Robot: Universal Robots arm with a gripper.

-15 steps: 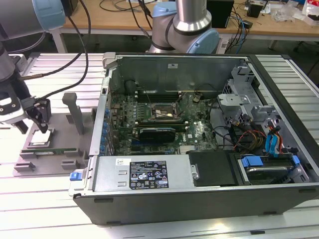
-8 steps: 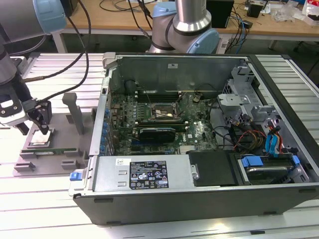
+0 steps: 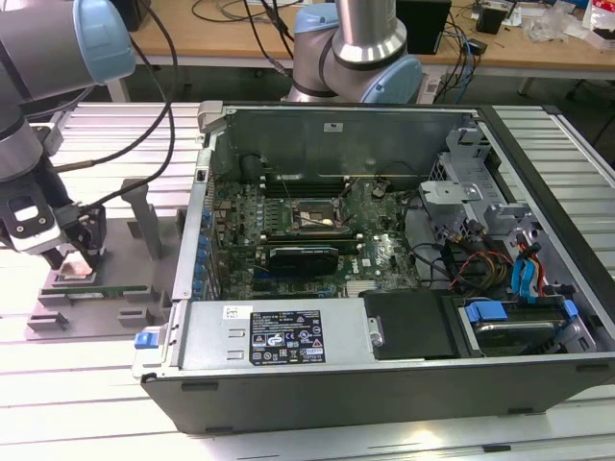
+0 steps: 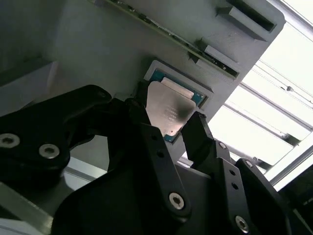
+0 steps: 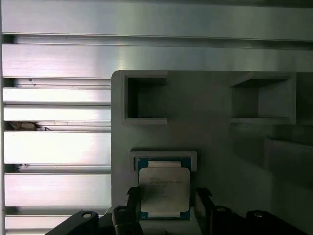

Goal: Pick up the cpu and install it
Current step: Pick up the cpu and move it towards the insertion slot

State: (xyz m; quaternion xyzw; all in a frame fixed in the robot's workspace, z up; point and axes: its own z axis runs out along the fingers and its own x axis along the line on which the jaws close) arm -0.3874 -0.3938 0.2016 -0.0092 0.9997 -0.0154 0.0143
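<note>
At the exterior view's left, my gripper [image 3: 82,254] hangs over a grey fixture [image 3: 115,233]. Its jaws stand apart, straddling the cpu [image 5: 164,188].

Even overhead light fills the exterior view. The pale ribbed aluminium table [image 3: 96,384] glares almost white, while the open grey metal computer case [image 3: 384,399] holds a shaded interior. In both wrist views the table's slats blow out in bright bands and the matte grey plastic holder plate [image 5: 220,147] sits dim. The silvery-grey square cpu [image 4: 168,110] carries a soft sheen.
</note>
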